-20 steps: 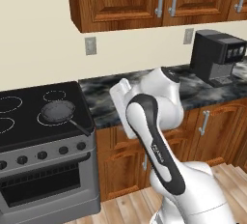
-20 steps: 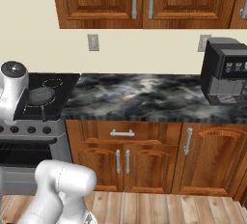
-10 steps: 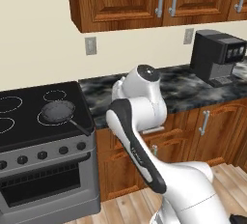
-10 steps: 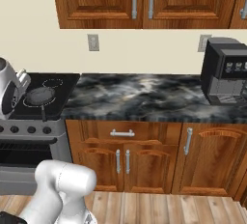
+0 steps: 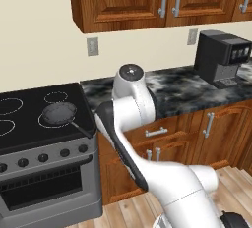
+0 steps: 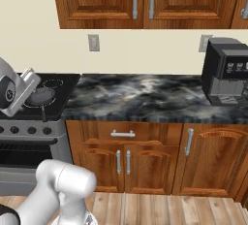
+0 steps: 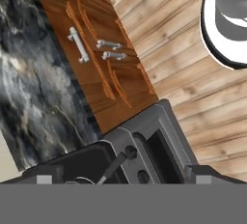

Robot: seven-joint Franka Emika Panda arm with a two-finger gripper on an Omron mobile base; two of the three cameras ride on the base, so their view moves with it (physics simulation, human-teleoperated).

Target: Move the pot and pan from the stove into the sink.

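One pan [image 5: 59, 113] on the stove [image 5: 29, 124], on the front-right burner; no other cookware sits on the cooktop. Four white burner rings are visible, with the pan covering most of one. Five black knobs [image 5: 64, 153] run along the steel front above the oven door. The pan's long axis runs from the bowl toward the near right, handle [image 5: 81, 129] pointing at the stove's front-right corner, tip near the edge. In the hand view the same handle [image 7: 114, 166] shows just above the knobs. The marbled surface [image 5: 182, 88] runs right of the stove, with one black coffee machine [image 5: 222, 58] at its far right. Two wall outlets [image 5: 92, 46] are on the backsplash. The jaws are fully open, holding nothing, fingertips [image 7: 44, 179] spread wide, above the stove's front edge.
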